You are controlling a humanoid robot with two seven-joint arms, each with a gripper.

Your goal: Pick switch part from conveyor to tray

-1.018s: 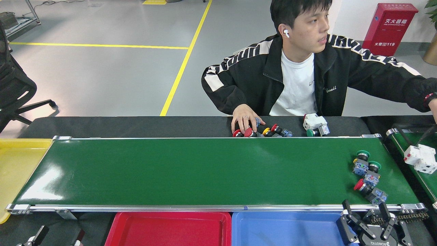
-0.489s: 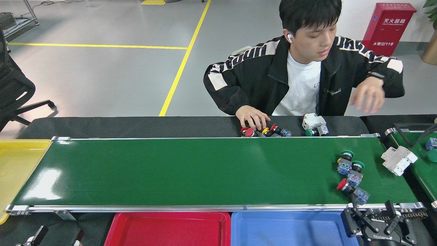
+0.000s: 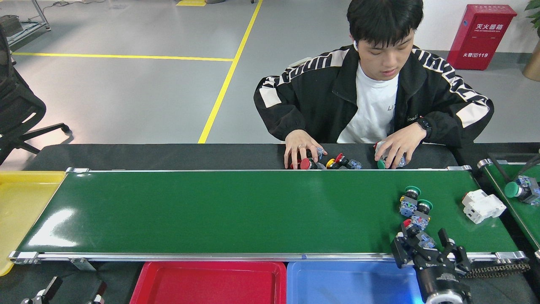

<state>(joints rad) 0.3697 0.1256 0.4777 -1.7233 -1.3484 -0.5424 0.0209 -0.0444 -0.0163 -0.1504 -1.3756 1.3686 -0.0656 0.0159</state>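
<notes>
Switches (image 3: 415,211) have ridden leftward along the conveyor (image 3: 236,211). Right end effector (image 3: 424,249) has moved in, fingers spread wide around the red-capped one, nothing gripped yet.

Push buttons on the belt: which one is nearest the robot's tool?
The red-capped button, nearest the near rail, right at the right tool; the two green-capped ones lie farther back.

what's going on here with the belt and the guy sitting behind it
The robot's right claw is open around a red-capped switch near the right end of the conveyor, not yet gripping it. Two green-capped switches and a white part also lie there. The left claw sits idle at the lower left. The red tray, blue tray and yellow tray show no parts. Across the belt, a person has a hand on spare switches.
</notes>
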